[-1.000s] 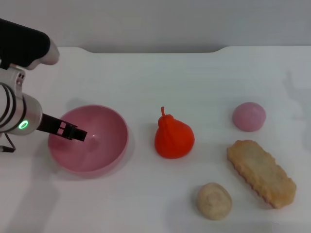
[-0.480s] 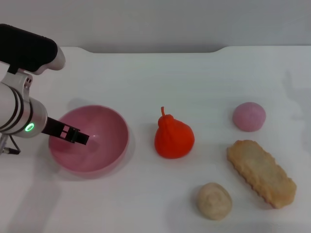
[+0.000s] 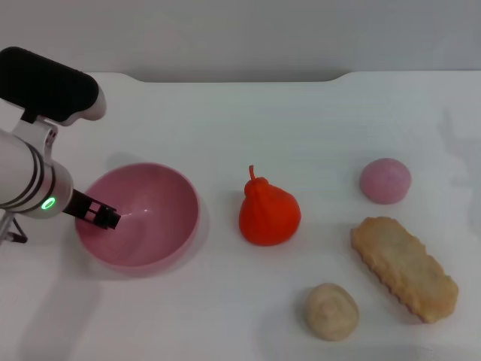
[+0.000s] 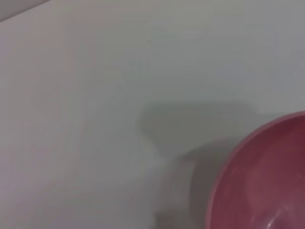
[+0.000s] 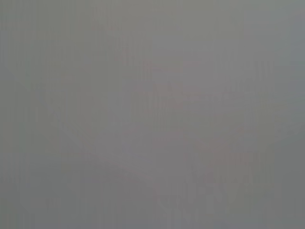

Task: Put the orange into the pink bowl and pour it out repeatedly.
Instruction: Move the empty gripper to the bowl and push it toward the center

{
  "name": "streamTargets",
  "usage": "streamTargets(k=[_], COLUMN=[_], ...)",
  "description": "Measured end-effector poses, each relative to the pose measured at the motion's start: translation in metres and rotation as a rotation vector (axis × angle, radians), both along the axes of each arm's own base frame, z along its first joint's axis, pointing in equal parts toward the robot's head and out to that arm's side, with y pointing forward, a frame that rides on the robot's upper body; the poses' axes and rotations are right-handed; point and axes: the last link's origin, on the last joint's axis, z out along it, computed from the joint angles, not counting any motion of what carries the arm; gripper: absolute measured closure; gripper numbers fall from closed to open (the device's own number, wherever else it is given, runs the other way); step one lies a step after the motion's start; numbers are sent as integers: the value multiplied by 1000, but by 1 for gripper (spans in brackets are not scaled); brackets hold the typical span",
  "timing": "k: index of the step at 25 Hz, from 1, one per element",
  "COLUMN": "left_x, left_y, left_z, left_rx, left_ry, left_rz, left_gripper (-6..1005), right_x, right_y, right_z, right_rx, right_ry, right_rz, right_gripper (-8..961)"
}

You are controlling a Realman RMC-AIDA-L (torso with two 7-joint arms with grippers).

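The orange (image 3: 268, 214), a glossy pear-shaped toy with a curved stem, stands upright on the white table (image 3: 248, 120), just beside the pink bowl (image 3: 154, 197) and clear of its rim. The bowl sits upright and holds nothing, so by this look the fruit is out of the bowl and a fresh loading step is what remains; how many rounds have been run cannot be read here.

The left gripper (image 3: 105, 217) reaches in over the bowl's near-left rim, its dark tip hanging inside the hollow; whether its fingers are parted or closed, or pinching the rim, cannot be told from this angle. The left wrist view shows only a curve of the bowl's wall (image 4: 267, 176) and bare tabletop in shadow. The right gripper is nowhere in sight, and its wrist camera returns a blank grey field.

Farther right lie a pale pink ball (image 3: 385, 180), a long ridged biscuit-like piece (image 3: 403, 268) and a beige lump (image 3: 331, 310), all well apart from the fruit. The table is plain matte white, meeting a pale grey wall (image 3: 240, 34) behind.
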Motion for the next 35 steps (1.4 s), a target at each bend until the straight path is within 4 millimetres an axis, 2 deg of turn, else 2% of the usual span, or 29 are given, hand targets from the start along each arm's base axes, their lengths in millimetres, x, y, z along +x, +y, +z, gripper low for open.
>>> streamTargets(k=[12, 17, 26, 35], left_x=[6, 7, 12, 20], left_y=[4, 6, 12, 17], left_z=[-2, -3, 1, 7], left_rx=[-1, 3, 51, 86], left_ry=[6, 4, -27, -48], left_rz=[-40, -48, -71, -97], left_gripper=[663, 861, 871, 927], right_x=[-3, -4, -10, -12], right_y=[0, 0, 2, 3], right_z=[0, 0, -1, -4], right_rx=[-1, 0, -15, -44], right_ry=[-5, -4, 5, 8], right_rz=[11, 13, 24, 19], right_gripper=[136, 136, 136, 135])
